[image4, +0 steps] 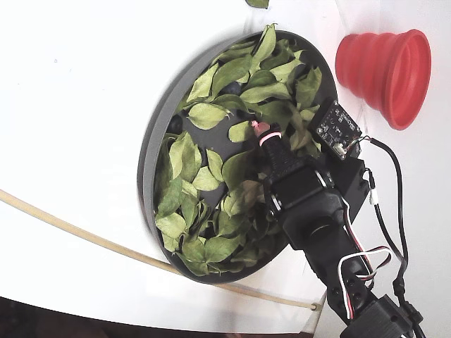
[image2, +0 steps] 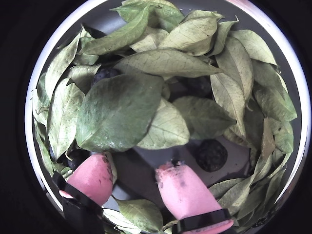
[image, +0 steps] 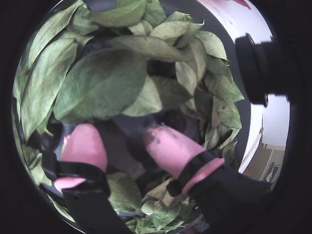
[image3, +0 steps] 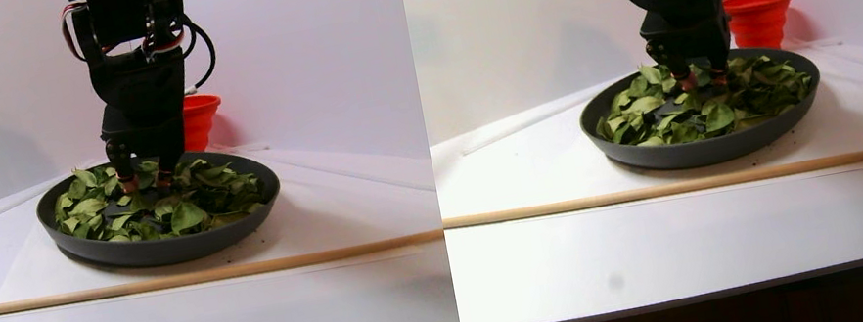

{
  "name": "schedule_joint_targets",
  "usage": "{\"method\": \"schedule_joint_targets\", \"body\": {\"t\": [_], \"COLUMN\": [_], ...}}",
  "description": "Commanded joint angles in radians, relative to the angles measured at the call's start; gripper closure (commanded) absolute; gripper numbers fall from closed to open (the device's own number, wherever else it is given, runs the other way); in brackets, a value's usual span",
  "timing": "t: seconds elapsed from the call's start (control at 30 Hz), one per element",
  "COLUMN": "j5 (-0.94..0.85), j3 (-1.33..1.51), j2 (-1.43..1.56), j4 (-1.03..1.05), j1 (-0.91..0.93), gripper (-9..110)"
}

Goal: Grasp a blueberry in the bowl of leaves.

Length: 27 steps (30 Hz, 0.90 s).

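While the gripper [image2: 134,178] hangs low inside the bowl [image2: 105,17], its two pink fingertips [image2: 183,190] stand apart with only bare dark bowl floor between them, so it is spread and holds nothing. A dark round blueberry [image2: 211,155] lies on the floor just beside the right-hand fingertip in that wrist view, outside the gap rather than in it. Another blueberry [image2: 105,74] peeks out between the leaves [image2: 119,109] farther from the fingers. From the side, the stereo pair shows the fingers dipped among the leaves near the far part of the bowl [image3: 159,249]. Judging by this, the reach into the bowl is done, but the grasp itself is not: the fingers would need to shift sideways to straddle the nearer berry, close on it and lift. Behind the bowl stands a red cup [image4: 384,67], and a thin wooden stick [image3: 116,289] lies across the table in front.
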Motion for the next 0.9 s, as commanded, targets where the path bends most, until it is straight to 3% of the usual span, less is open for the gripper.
{"method": "schedule_joint_targets", "body": {"t": [0.0,0.87], "j5": [-0.069,-0.110], "j3": [-0.012,-0.005], "j2": [0.035,0.078], "j4": [-0.020,-0.017], "j1": [0.006,0.011], "gripper": [84,84]}}
